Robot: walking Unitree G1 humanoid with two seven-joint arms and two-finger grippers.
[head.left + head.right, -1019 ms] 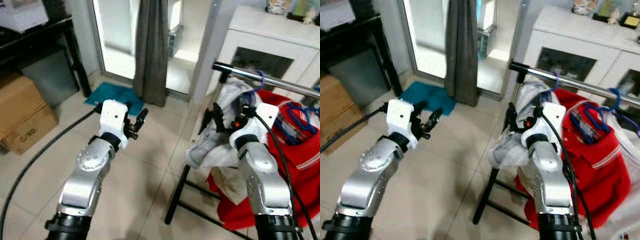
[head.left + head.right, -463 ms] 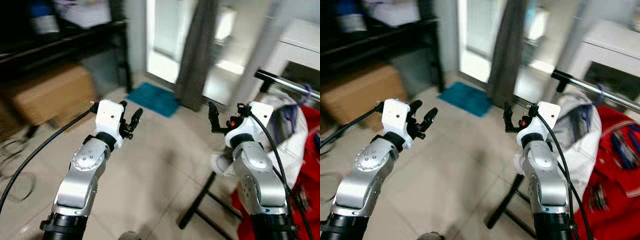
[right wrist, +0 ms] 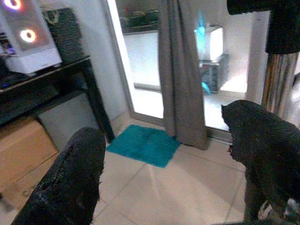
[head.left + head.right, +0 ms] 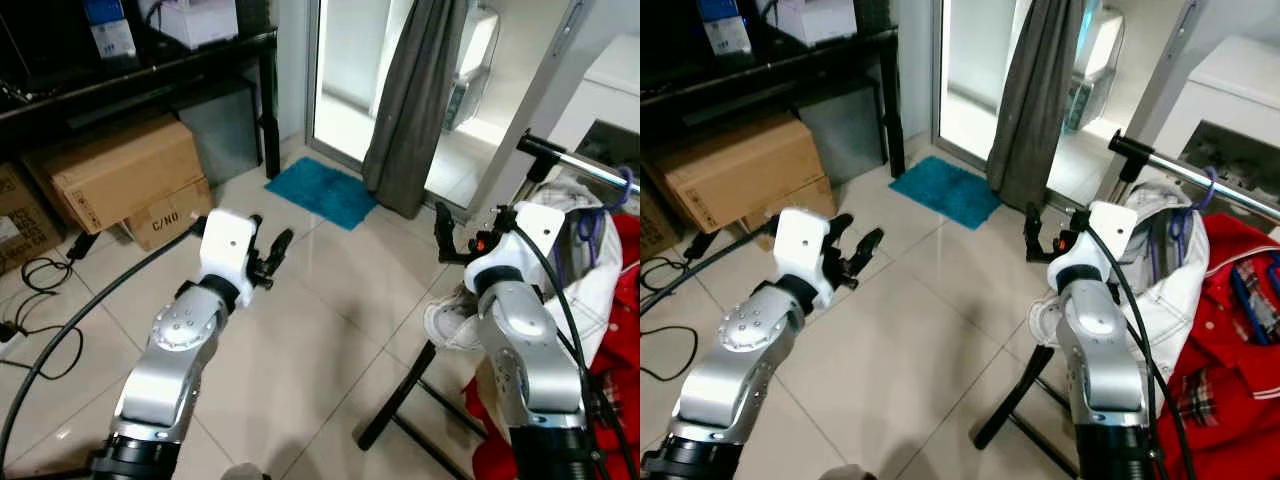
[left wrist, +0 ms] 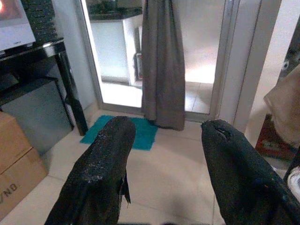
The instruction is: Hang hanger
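Both arms have drawn back from the rail (image 4: 580, 163). Left end effector (image 4: 268, 250) and right end effector (image 4: 1038, 228) hover spread above tiled floor (image 4: 330, 330). Purple hanger (image 4: 617, 187) hangs on the rail, near the red clothes.

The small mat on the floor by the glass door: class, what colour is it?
Teal blue. The mat shows best in the left eye view, lying beside the grey curtain.

Three cardboard boxes (image 4: 125, 175) (image 4: 168, 212), one teal mat (image 4: 322, 191), one grey curtain (image 4: 412, 105), one clothes rail (image 4: 577, 160)
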